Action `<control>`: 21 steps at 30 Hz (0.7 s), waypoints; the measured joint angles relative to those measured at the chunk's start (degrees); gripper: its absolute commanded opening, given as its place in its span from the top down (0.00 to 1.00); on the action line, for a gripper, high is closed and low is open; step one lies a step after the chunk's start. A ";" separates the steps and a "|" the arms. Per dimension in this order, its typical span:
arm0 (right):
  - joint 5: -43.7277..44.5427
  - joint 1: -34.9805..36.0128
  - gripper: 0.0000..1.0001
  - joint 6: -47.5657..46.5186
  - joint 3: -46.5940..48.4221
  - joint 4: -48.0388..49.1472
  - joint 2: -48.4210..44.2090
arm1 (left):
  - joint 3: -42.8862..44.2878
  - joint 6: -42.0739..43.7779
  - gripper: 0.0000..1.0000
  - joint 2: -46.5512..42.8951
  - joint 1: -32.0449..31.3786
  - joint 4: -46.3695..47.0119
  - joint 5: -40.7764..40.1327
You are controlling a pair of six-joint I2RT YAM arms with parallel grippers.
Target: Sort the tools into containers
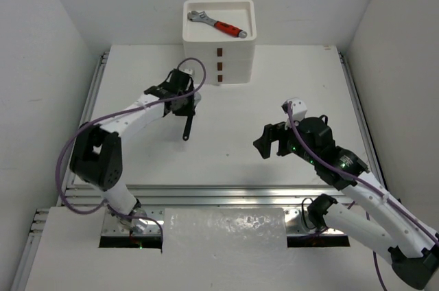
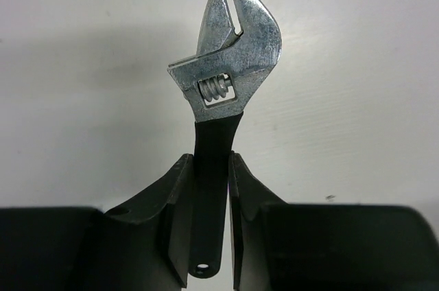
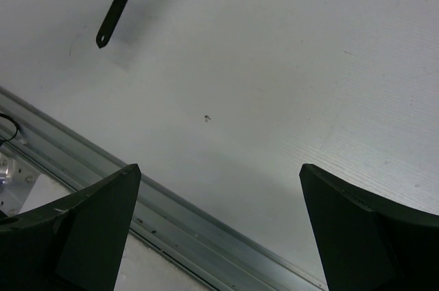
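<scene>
We look down on a bare white desk boxed in by plain white walls. The left gripper pinches the black handle of an adjustable wrench just left of the desk's centre. The right gripper hangs spread wide, right of centre. At the far edge, a red-handled wrench lies in the tray atop the white drawer unit.

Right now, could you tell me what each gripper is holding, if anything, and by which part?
The left gripper clamps the black-handled wrench by its handle; the right gripper holds nothing.
</scene>
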 measured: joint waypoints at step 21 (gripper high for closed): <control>4.11 0.00 0.01 -2.56 0.33 -2.03 -1.46 | 43.15 -4.13 1.00 1.14 1.51 5.01 -1.36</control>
